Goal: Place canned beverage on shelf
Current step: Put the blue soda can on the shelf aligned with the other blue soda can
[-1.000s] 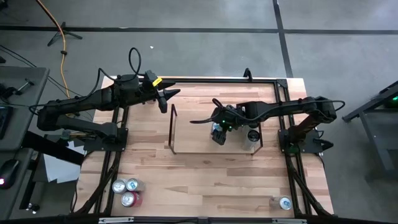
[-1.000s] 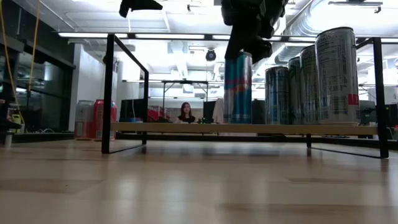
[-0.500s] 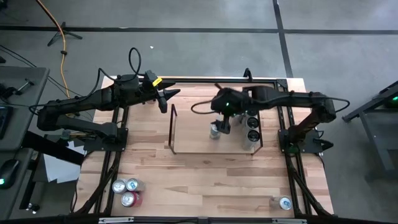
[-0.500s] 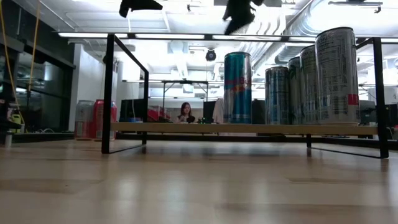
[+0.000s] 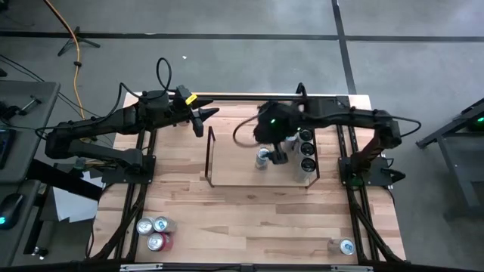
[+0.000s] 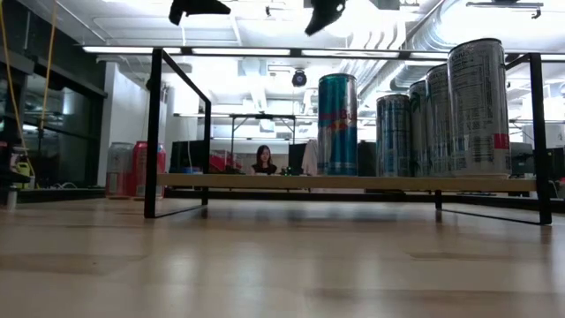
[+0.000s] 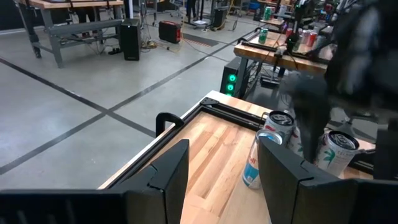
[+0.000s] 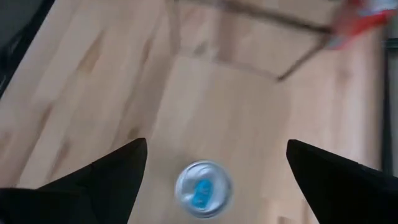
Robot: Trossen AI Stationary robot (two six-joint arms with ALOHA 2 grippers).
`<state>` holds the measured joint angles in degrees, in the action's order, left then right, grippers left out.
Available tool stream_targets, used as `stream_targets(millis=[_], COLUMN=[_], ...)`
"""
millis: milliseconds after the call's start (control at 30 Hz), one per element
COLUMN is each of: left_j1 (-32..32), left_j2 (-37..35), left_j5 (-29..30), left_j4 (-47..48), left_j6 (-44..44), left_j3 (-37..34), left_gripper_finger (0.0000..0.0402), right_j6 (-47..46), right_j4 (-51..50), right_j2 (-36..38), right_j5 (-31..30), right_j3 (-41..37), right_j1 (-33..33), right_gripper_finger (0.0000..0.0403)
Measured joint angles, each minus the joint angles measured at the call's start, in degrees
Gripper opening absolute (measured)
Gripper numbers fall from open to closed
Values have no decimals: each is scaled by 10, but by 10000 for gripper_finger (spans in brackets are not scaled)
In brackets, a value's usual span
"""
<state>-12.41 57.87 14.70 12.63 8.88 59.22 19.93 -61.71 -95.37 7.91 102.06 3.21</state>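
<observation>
Blue can (image 5: 262, 158) stood upright on the shelf (image 5: 209, 159), free of any grip, just to the left of three silver cans (image 5: 307, 149) grouped at the rack's right end. From table height the blue can (image 6: 338, 124) showed on the wooden shelf board (image 6: 265, 181) with the silver cans (image 6: 441, 110) lined up beside it.

Right gripper (image 5: 278, 153) hung above and just beside the blue can, its fingers spread wide and holding nothing. Its own camera looked straight down between the two dark fingers (image 8: 106, 174) at the top of the blue can (image 8: 203, 188) on the wood below.

Left gripper (image 5: 203, 119) waited over the table's rear, left of centre, above and beside the shelf's left end. Its fingers (image 7: 166, 171) stood partly open with nothing between them.

Three more cans (image 5: 154, 230), two silver and one red, sat near the table's front left corner, and a single silver can (image 5: 345, 246) sat near the front right corner. A person (image 6: 262, 160) sat far off in the room behind the table.
</observation>
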Motion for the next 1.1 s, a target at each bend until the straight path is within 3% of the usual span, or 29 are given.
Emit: stream_targets(millis=[300, 500, 900, 1100], left_j1=[0, 0, 0, 0], left_j2=[0, 0, 0, 0], left_j5=[0, 0, 9, 10], left_j4=[0, 0, 2, 14], left_j6=[0, 0, 0, 0], left_j3=[0, 0, 0, 0], left_gripper_finger=[148, 148, 148, 148], right_j6=[152, 238, 295, 316], right_j4=[-59, -123, -101, -77], right_j2=[-68, -96, -105, -105], right_j5=[-11, -63, -64, -64], right_j3=[0, 0, -11, -26], right_j1=[-13, -13, -13, -13], right_gripper_finger=[374, 374, 369, 321])
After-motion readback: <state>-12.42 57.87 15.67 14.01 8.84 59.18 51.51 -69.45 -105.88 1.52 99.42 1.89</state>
